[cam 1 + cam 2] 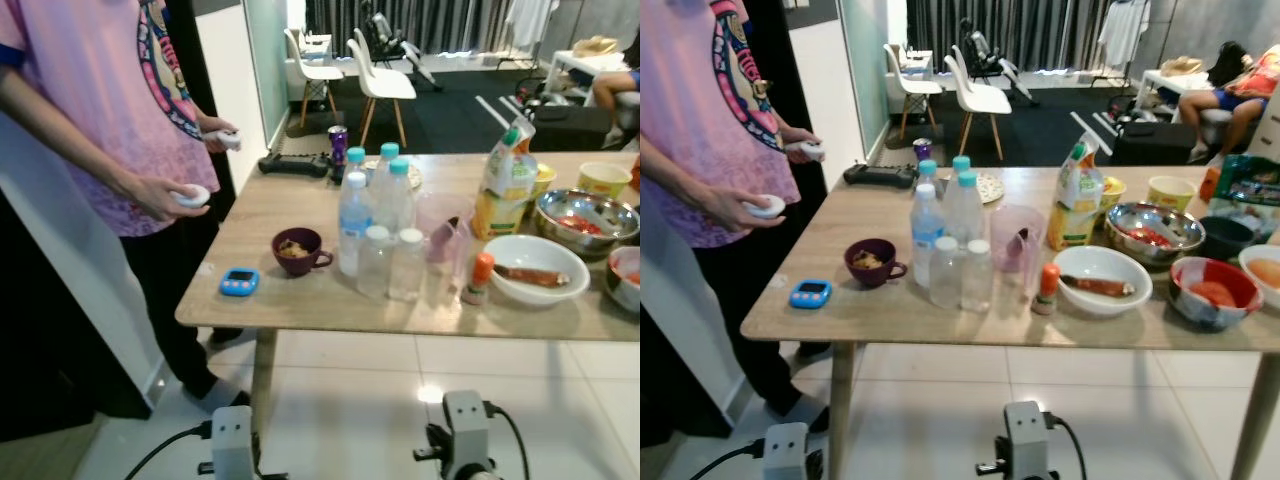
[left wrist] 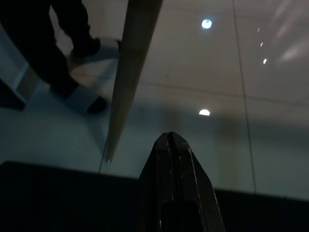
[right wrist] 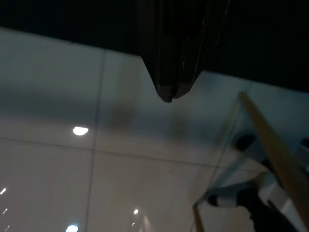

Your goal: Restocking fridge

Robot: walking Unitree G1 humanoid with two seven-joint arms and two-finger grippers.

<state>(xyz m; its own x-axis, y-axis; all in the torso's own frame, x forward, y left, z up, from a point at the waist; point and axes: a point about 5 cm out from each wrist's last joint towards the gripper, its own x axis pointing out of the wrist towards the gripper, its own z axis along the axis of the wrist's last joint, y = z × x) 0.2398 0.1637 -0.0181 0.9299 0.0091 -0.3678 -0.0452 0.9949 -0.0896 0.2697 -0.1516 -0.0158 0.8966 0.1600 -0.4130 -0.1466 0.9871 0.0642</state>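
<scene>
Several clear water bottles (image 1: 375, 225), some with blue caps and some with white, stand grouped in the middle of the wooden table (image 1: 240, 315). To their right are a green and yellow juice pouch (image 1: 507, 180) and a small orange-capped bottle (image 1: 479, 278). My left gripper (image 2: 169, 135) hangs low over the floor tiles beside a table leg (image 2: 130, 82), fingers pressed together with nothing in them. Over the tiles my right gripper (image 3: 168, 98) hangs the same way, shut and empty. Both arms (image 1: 232, 440) stay below the table's front edge.
A person in a pink shirt (image 1: 110, 100) stands at the table's left end, a white controller (image 1: 192, 195) in each hand. A purple mug (image 1: 298, 250), blue timer (image 1: 240, 282), white bowl (image 1: 535, 268), metal bowl (image 1: 585, 215) and pink jug (image 1: 1017, 238) share the table. White chairs (image 1: 380, 85) stand behind.
</scene>
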